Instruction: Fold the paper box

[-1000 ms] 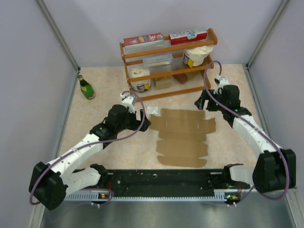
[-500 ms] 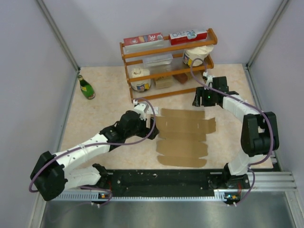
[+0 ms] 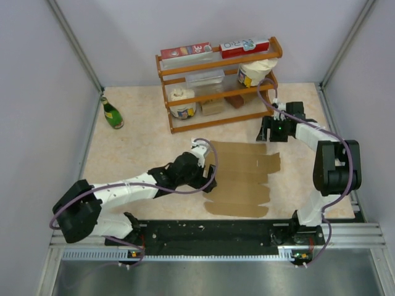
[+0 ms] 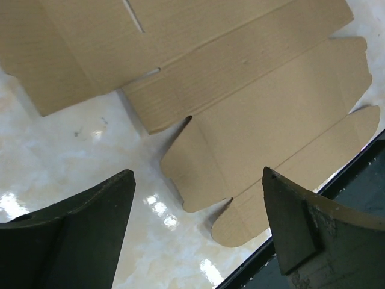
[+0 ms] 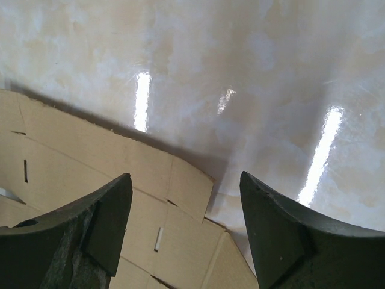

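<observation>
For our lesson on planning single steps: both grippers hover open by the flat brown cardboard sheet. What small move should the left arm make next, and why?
Probably lower the left gripper onto the rounded side flap of the flat brown cardboard sheet beneath it. Its jaws stand open, nothing is held, and the sheet lies wholly unfolded.

One paper box (image 3: pixel 244 179), one bottle (image 3: pixel 112 113)
</observation>
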Controlling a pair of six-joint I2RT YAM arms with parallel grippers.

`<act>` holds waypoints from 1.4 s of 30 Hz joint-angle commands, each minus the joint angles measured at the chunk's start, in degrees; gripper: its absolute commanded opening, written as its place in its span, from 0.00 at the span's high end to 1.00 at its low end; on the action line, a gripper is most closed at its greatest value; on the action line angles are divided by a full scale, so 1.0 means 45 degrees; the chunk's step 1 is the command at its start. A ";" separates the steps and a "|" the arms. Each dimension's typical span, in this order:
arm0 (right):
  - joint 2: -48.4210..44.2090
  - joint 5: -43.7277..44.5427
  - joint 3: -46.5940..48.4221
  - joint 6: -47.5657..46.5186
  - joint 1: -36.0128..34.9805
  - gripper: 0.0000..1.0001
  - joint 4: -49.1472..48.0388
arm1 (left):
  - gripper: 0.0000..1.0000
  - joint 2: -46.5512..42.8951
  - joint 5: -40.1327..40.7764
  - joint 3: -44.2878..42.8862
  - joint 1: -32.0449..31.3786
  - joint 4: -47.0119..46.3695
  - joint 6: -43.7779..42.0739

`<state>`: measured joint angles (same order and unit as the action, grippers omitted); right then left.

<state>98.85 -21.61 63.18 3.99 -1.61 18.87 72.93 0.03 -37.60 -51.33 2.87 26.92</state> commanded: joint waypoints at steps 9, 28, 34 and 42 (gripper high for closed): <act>0.0748 -0.1292 0.0492 -0.0691 0.0220 0.29 0.0025 | 0.16 0.1957 0.0403 -0.1526 -0.1210 -0.1537 0.0522; 0.1530 -0.2893 0.0804 -0.1195 0.0201 0.32 0.0122 | 0.39 0.3677 -0.0554 -0.1878 -0.1386 -0.1107 0.1245; 0.1569 -0.3870 0.0805 -0.1297 0.0201 0.33 0.0317 | 0.46 0.3892 -0.0691 -0.1800 -0.1444 -0.1049 0.1186; 0.1432 -0.4748 0.0648 -0.1511 0.0201 0.32 0.0376 | 0.52 0.3833 -0.0554 -0.1527 -0.1464 -0.1010 0.1343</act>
<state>105.67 -38.46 64.62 -1.04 -0.95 20.88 90.26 -2.50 -44.16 -57.60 -0.75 31.92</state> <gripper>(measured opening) 0.675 0.491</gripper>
